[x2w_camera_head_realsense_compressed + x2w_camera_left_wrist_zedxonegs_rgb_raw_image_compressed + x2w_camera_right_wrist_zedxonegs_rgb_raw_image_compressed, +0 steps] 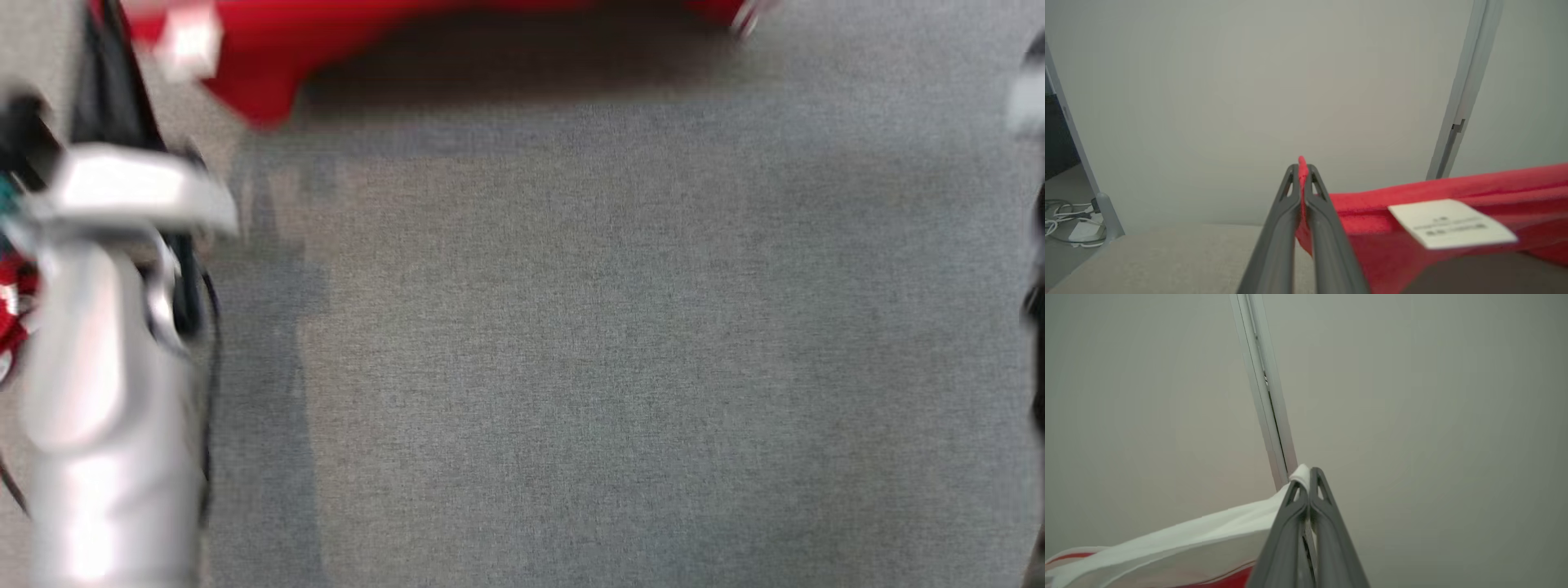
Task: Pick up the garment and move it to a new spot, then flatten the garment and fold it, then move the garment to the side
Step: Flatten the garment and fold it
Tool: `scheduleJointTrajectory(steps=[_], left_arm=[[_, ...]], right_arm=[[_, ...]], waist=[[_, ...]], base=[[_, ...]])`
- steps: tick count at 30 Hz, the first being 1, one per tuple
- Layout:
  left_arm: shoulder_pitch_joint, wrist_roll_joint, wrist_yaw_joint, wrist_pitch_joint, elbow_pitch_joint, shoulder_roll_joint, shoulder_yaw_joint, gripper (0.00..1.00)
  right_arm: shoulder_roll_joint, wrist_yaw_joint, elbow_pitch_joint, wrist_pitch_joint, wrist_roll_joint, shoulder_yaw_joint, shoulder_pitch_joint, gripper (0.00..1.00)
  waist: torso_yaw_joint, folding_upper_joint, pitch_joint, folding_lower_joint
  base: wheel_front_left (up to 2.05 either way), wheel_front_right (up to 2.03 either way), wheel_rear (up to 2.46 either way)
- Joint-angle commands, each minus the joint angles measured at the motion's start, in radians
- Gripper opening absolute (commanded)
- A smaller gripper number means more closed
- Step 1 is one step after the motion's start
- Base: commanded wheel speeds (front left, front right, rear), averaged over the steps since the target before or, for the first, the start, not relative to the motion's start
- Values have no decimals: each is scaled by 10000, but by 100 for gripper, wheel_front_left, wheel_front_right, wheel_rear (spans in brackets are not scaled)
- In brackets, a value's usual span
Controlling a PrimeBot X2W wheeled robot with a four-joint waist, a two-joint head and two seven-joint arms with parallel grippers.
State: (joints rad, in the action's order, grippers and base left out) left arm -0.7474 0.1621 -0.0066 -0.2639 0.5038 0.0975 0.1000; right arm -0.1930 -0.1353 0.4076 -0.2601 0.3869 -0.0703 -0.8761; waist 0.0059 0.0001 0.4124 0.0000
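The garment (269,73), red with a white part, hangs lifted between the two tools, with the grey cloth-covered bench (571,327) lying bare beneath and on the near side of it in the blurred head view. The left tool (1303,171) has its fingers pressed together on a red edge that pokes out past the tips. The right tool (1306,479) is likewise clamped on a white edge of the same garment. A white label (1449,222) lies on the red cloth just beside the left tool's grip, and the pale left forearm (98,367) shows below the garment's left end. This looks like the carry to a new spot. To do it well, I judge both grips should hold firm and level, spread enough that the cloth hangs without a sag. It should then come down over the open middle of the bench with the trailing hem touching first, so it lays out flat and not bunched. Behind the garment stands a plain pale wall (1249,81) with a grey upright post (1466,90). Well off to the garment's left, cables (1069,228) lie on the floor.
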Motion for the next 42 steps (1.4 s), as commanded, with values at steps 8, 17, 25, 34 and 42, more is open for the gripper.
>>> scheduleJointTrajectory(steps=[8, 17, 25, 34, 42], left_arm=[[2795, 144, -5, -11, 129, -375, 349, 0], [4939, 873, 327, -13, 129, -409, -31, 0], [6687, 1150, 628, -14, -147, -402, -147, 0], [7861, 1239, 784, -14, -651, -406, -56, 0], [7407, 848, 615, -14, -1240, -418, -380, 0]], right_arm=[[450, 79, -277, -73, 651, 147, 3597, 0], [901, 70, -272, -74, 1114, 127, 6370, 0], [939, 71, -334, -74, 1244, 300, 8033, 0], [798, 71, -768, -75, 1429, 794, 9266, 0], [710, 70, -1361, -75, 1448, 821, 8845, 0]], waist=[[-121, -1, -874, 0], [-272, -1, -2383, 0], [-470, -1, -3739, 0], [-403, -1, -4169, 0], [-302, -1, -3694, 0]], base=[[0, 0, 0], [0, 0, 0], [0, 0, 0], [0, 0, 0], [0, 0, 0]])
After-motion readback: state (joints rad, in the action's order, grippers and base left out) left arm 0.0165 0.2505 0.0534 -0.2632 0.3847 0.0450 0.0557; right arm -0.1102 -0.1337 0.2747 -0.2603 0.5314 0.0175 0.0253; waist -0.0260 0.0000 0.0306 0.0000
